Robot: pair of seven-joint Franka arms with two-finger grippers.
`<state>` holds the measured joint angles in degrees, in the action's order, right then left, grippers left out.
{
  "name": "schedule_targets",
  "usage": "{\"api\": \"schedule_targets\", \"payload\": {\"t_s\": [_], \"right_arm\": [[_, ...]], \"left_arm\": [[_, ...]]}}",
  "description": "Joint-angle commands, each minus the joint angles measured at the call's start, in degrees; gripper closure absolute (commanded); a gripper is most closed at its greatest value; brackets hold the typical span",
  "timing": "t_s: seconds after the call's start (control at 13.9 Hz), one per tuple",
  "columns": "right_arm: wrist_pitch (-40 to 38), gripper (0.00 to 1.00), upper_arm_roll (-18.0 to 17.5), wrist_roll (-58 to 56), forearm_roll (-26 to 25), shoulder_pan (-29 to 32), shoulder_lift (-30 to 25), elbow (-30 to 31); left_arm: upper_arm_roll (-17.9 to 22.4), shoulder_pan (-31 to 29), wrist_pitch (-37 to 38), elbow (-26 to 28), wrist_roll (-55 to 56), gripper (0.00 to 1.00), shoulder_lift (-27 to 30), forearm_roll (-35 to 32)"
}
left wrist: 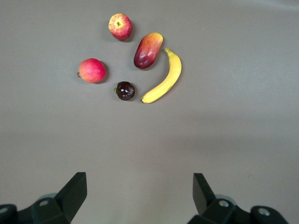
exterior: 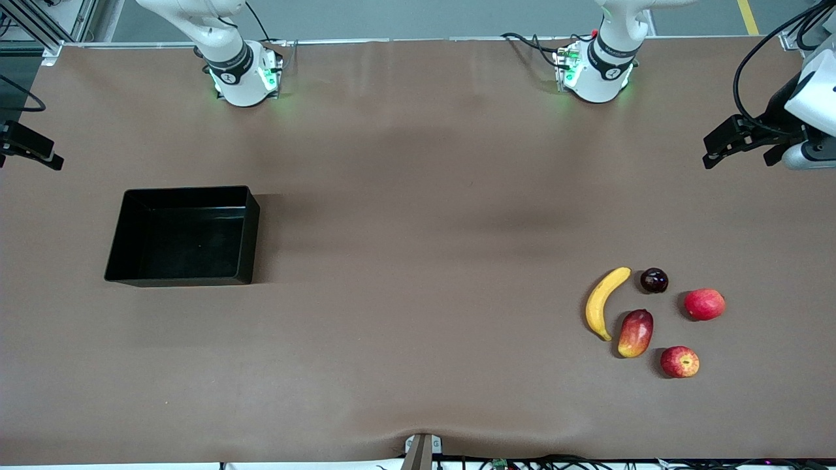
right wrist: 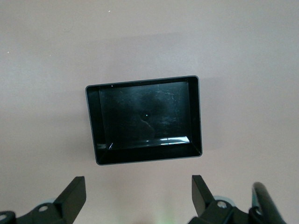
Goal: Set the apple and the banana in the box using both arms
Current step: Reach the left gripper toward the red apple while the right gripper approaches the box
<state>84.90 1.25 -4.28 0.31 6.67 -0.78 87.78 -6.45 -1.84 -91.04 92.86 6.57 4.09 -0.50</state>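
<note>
You had both arms waiting high, one at each end of the tabletop. The left end effector [left wrist: 139, 196] hung over bare tabletop at the left arm's end, fingers spread wide and empty; the right end effector [right wrist: 138, 196] hung at the right arm's end, just as wide, holding nothing.

The box [exterior: 128, 215] sat on the tabletop toward the right arm's end, about midway between the base edge and the front-camera edge, with nothing inside it.

The fruit lay in a loose cluster toward the left arm's end, close to the front-camera edge — none of the pieces touching. The banana [exterior: 604, 302] curved along the cluster's side toward the box. The apple [exterior: 679, 361] was the piece nearest the front camera, stem dimple up. Between them lay an oblong red-and-yellow mango [exterior: 635, 333]. A small dark plum [exterior: 654, 280] sat just beside the banana's upper tip, and a plain pinkish-red fruit [exterior: 704, 304] lay nearest the tabletop's end.
</note>
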Motion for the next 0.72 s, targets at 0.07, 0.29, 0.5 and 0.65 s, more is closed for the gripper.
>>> {"api": "schedule_targets", "payload": {"t_s": [0.07,0.29,0.5,0.65], "right_arm": [[-0.26,0.00,-0.63,0.32,0.83,0.98,0.34,-0.24],[-0.26,0.00,-0.55,0.32,0.83,0.98,0.34,-0.24],[0.09,0.00,-0.63,0.24,0.83,1.07,3.59,-1.38],[0.53,0.00,-0.55,0.06,0.75,1.15,5.33,-1.39]], "left_arm": [[-0.32,-0.44,1.31,-1.89,-0.68,0.00,-0.92,-1.08],[0.12,-0.53,1.22,-5.13,-0.77,0.00,-4.95,-1.17],[0.12,-0.53,-2.01,-6.89,-0.86,0.00,-11.71,-4.23],[0.04,-0.62,-8.94,-6.55,-1.29,0.00,-15.14,-6.78]]}}
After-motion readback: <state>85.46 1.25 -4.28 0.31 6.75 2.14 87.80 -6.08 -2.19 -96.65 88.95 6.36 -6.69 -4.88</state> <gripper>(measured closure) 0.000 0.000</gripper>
